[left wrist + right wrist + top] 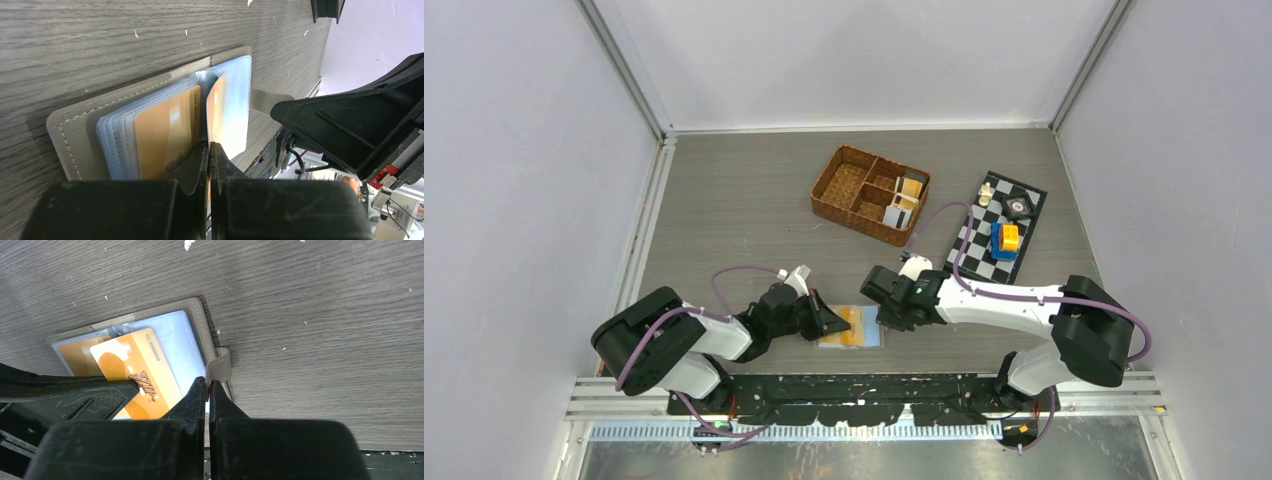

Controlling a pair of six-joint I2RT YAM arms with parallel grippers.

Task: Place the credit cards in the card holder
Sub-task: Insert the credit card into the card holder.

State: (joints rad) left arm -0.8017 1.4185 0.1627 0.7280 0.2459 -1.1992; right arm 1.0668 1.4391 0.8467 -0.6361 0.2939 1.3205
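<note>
- Card holder lies open on the grey table, lower centre of the overhead view, sleeves facing up so the pockets can be reached.
- The left gripper, closed, pinches an orange card by one end. It holds the card tilted over the clear blue sleeves, far end toward the fold, apparently lined up for a pocket mouth.
- The right gripper, fingers pressed together, pinches the snap tab at the holder's right edge, seemingly to pin the wallet against sliding. Whether it also nips a sleeve cannot be told.
- A second orange card is already in a sleeve, left of centre in the left wrist view.
- What look like more cards stand in the wicker basket at upper centre, well apart, so the job looks partly done.
</note>
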